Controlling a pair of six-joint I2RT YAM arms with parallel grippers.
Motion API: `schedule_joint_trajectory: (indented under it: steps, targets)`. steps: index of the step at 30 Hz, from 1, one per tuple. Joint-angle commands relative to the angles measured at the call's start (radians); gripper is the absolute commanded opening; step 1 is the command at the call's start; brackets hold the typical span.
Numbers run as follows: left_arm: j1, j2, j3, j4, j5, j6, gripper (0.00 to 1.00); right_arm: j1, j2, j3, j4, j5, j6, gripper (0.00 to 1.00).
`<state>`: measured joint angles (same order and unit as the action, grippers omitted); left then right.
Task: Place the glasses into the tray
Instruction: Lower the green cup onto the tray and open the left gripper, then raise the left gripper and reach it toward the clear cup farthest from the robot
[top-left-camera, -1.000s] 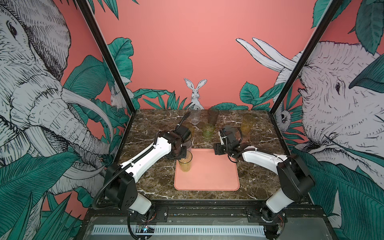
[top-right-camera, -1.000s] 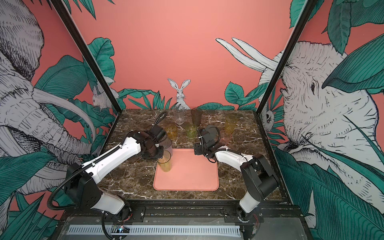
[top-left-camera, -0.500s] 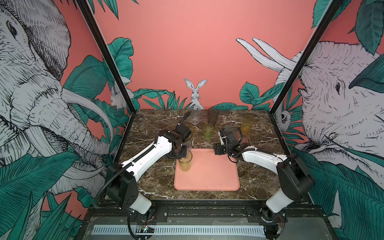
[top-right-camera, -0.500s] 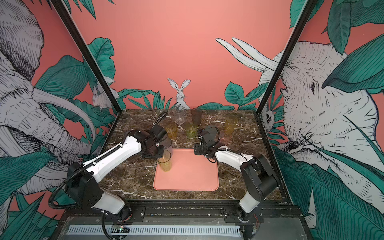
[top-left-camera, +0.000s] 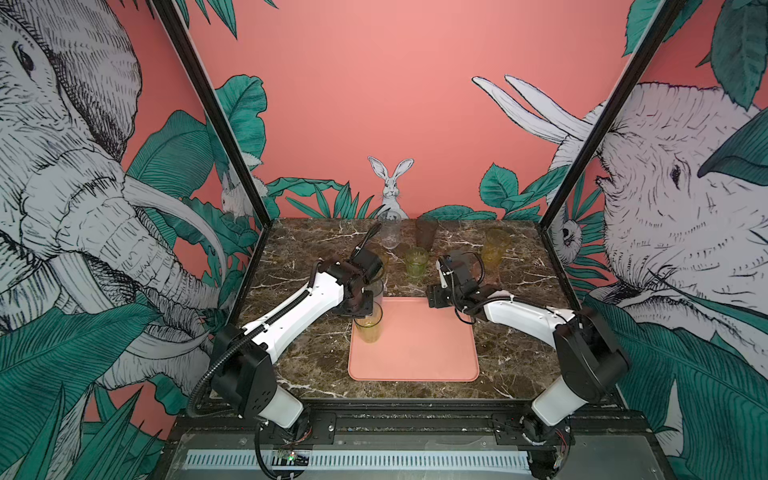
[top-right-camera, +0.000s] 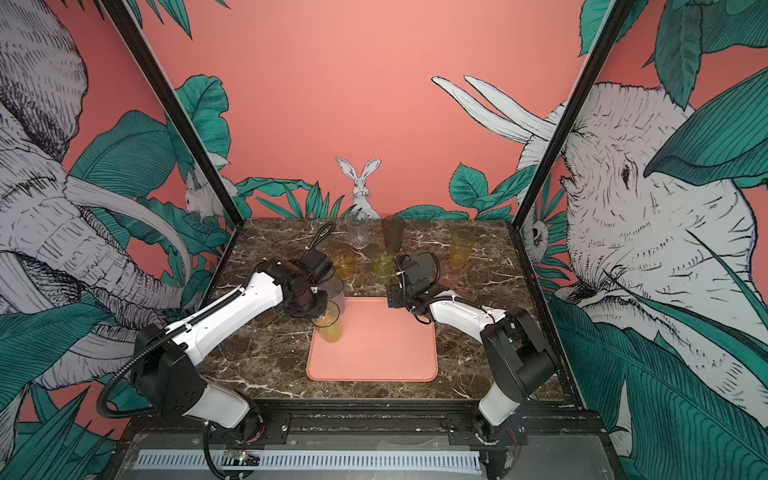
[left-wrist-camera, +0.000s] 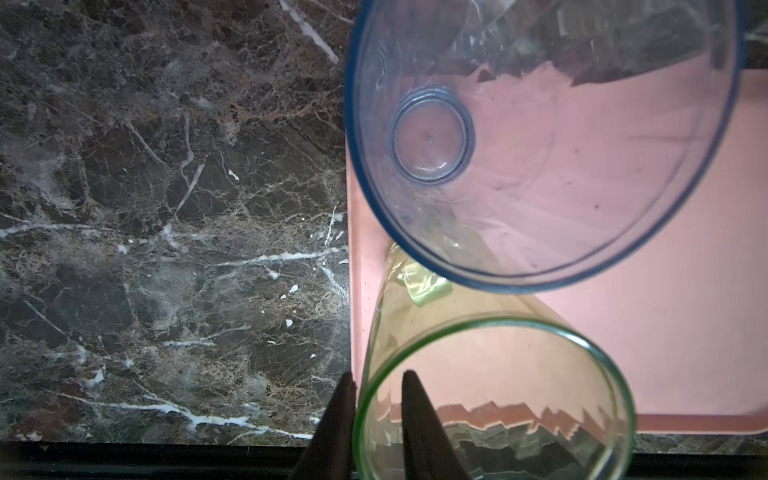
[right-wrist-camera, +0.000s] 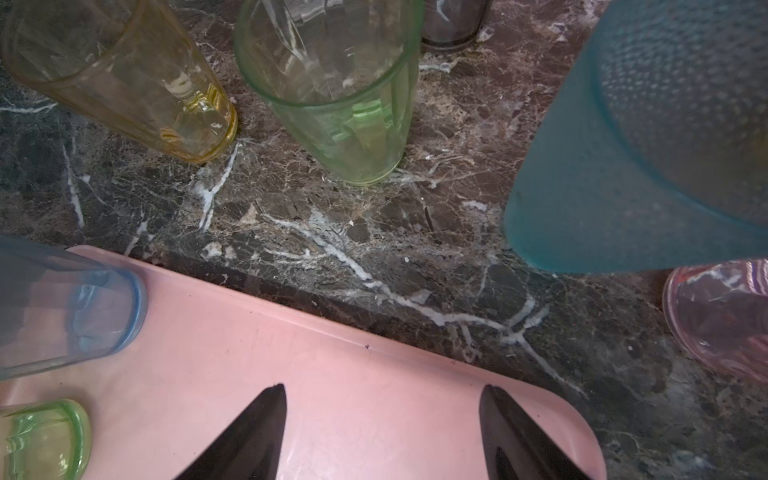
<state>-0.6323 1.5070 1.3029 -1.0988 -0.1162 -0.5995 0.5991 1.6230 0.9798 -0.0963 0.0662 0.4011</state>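
The salmon-pink tray lies in the middle of the marble table. Two of the glasses stand at its far left corner: a yellow-green tumbler and behind it a grey-blue one. My left gripper straddles the yellow-green tumbler's rim, one finger inside and one outside, slightly open with a gap at the inner finger. My right gripper hangs open and empty over the tray's far right corner.
More tumblers stand on the marble behind the tray: clear, dark, green, tall amber, yellow, frosted blue and pink. Both of the last two stand close to my right wrist.
The left jaws have parted slightly around the yellow-green tumbler's rim. Both arms have stayed in place, and the right gripper is unchanged.
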Motion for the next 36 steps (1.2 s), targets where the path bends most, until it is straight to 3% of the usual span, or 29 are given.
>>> schedule_joint_trajectory:
  steps: [1, 10, 17, 26, 36]
  targets:
    - [-0.004, -0.027, 0.024, -0.027, -0.011, -0.016, 0.24, -0.004, 0.011, 0.02, -0.009, -0.001, 0.008, 0.76]
    - [-0.004, -0.034, 0.028, -0.03, -0.02, -0.017, 0.25, -0.004, 0.011, 0.021, -0.012, 0.0, 0.008, 0.76]
    - [-0.005, -0.054, 0.09, -0.074, -0.083, 0.005, 0.35, -0.004, 0.01, 0.021, -0.015, 0.001, 0.007, 0.76]
    - [-0.003, -0.048, 0.229, -0.127, -0.172, 0.055, 0.46, -0.004, -0.009, 0.008, 0.0, 0.007, 0.007, 0.76]
    - [0.013, 0.052, 0.441, -0.094, -0.22, 0.121, 0.58, -0.005, -0.056, -0.025, 0.036, 0.01, 0.01, 0.76]
